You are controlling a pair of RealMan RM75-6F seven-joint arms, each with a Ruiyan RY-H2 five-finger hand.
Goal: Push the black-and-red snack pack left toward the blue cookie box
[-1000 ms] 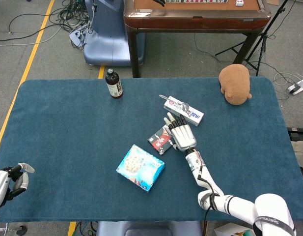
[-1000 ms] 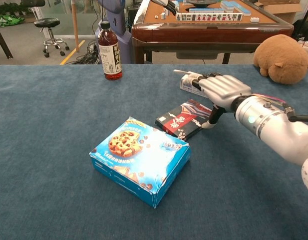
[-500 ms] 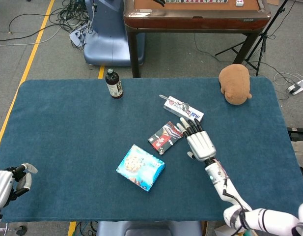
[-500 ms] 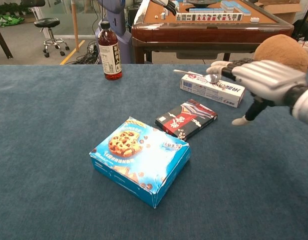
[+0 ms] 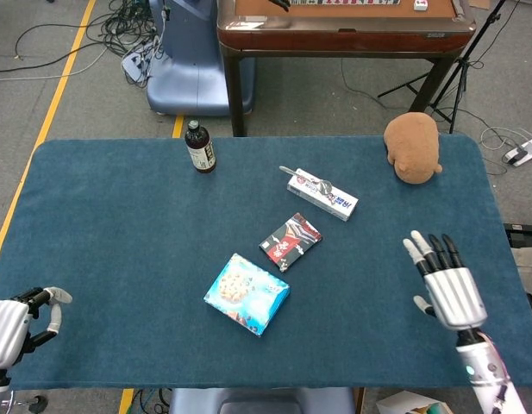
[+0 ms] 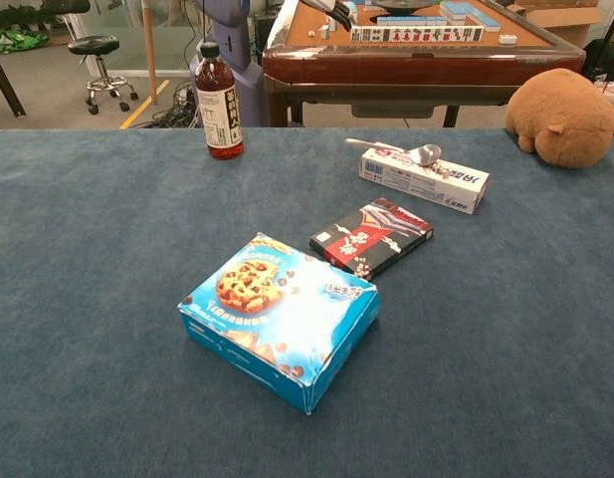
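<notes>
Hovering lower right, our right robot hand (image 5: 447, 289) is spread, empty; returning carelessly risks overshooting the snack pack (image 5: 291, 241) past the cookie box (image 5: 247, 293).

The worktop (image 5: 119, 224) wears a dark blue cloth. Near its middle lies the black-and-red snack pack (image 5: 291, 241), just right of and beyond the blue cookie box (image 5: 247, 293), the two barely apart. Farther back lies a white carton (image 5: 327, 196) with a spoon (image 6: 411, 151) on it. A dark bottle (image 5: 199, 147) stands far left; a brown plush toy (image 5: 413, 147) sits far right.
</notes>
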